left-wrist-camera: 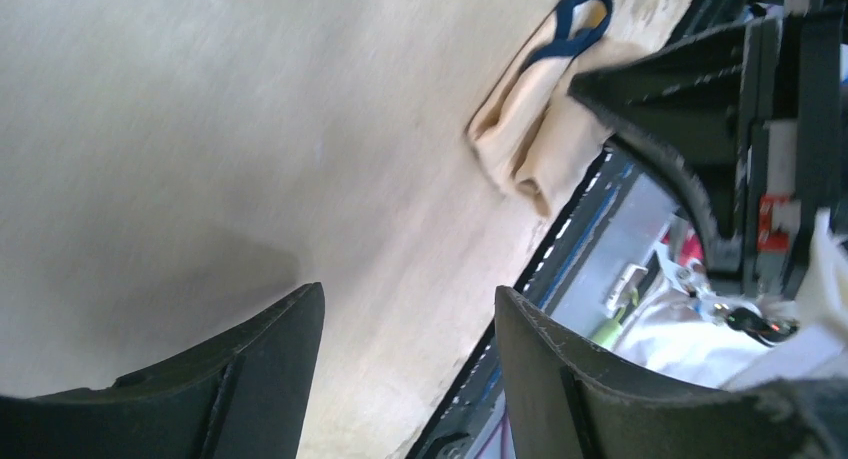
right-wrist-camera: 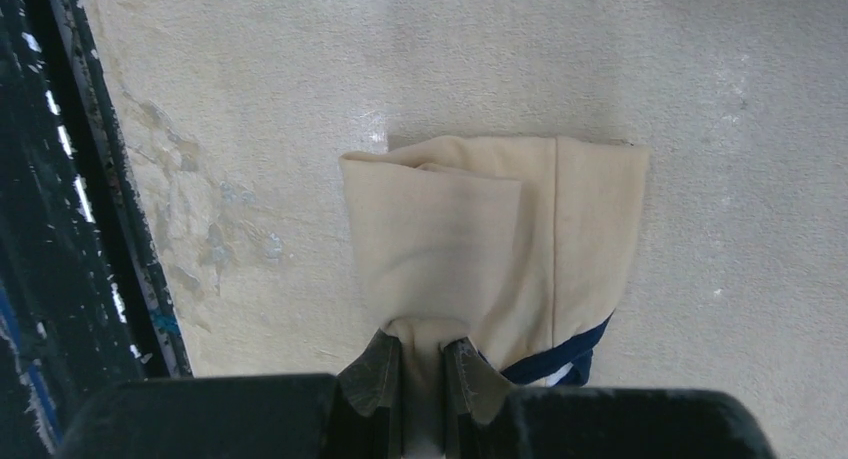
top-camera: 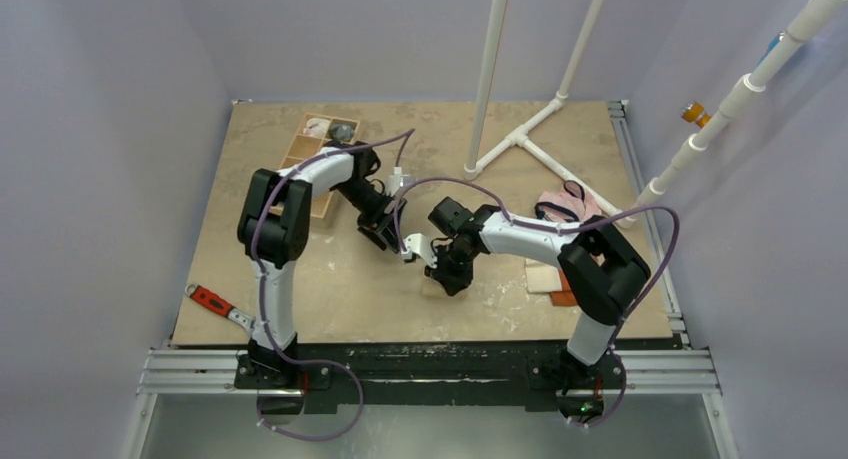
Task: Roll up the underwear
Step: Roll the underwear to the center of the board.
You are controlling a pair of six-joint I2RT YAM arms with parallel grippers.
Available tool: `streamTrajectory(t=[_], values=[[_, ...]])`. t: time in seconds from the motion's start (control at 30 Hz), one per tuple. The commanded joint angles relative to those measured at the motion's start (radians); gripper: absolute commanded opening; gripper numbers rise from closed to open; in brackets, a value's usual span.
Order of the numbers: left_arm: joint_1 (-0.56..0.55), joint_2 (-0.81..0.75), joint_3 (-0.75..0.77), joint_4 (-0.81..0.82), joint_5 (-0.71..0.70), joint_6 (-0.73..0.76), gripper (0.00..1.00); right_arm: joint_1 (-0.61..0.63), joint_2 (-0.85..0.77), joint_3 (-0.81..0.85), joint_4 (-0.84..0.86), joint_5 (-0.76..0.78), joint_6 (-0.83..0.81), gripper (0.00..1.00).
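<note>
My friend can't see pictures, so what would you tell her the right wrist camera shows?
The right jaws are pinched shut on the near edge of the folded tan underwear, which lies on the pale table. A strip of dark navy edging peeks out beside the jaws, and a black rail runs down the left side.

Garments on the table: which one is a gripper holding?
The tan-beige fabric briefs with dark navy edging, pinched by the right gripper. The pink briefs with dark edging lie apart, untouched.
</note>
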Motion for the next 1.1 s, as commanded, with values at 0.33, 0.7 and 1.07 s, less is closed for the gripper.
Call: streamTrajectory(t=[0.33, 0.7, 1.07], values=[[0.103, -0.603, -0.458, 0.279, -0.146, 0.114, 0.60, -0.190, 0.393, 0.347, -0.410, -0.256, -0.240, 0.00], [-0.206, -0.829, -0.648, 0.551, -0.327, 0.151, 0.64, -0.236, 0.683, 0.651, -0.645, -0.322, -0.357, 0.00], [-0.535, -0.610, -0.591, 0.813, -0.493, 0.134, 0.65, -0.241, 0.761, 0.667, -0.659, -0.346, -0.364, 0.02]])
